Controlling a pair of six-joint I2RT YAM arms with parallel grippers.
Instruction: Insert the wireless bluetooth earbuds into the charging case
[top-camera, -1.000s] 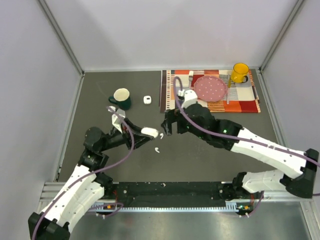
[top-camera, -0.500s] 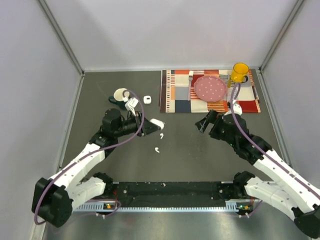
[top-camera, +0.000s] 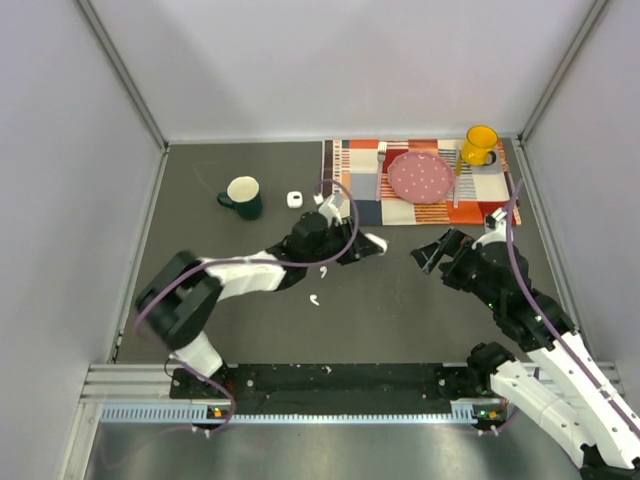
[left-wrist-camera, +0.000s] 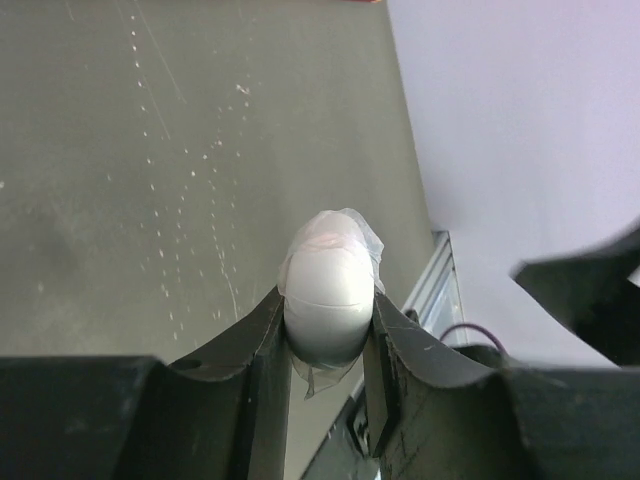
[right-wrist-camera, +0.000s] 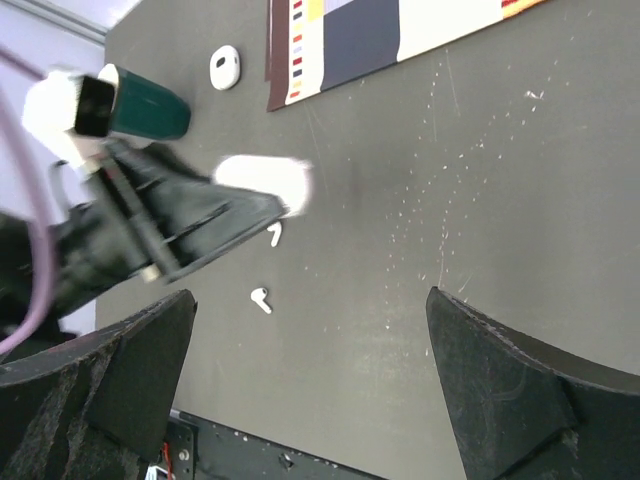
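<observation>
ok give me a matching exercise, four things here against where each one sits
Things:
1 green mug
2 yellow mug
3 pink plate
4 charging case

Places:
A clamped in the left gripper
B middle of the striped mat
C on the bare table, left of the mat
D far right corner of the mat

Pairs: 1-C, 2-D, 3-B, 4-A

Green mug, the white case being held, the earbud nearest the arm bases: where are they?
green mug (top-camera: 243, 190): top view, its cream inside.
white case (left-wrist-camera: 328, 295): left wrist view, its rounded front.
earbud (top-camera: 314, 299): top view, its middle.
</observation>
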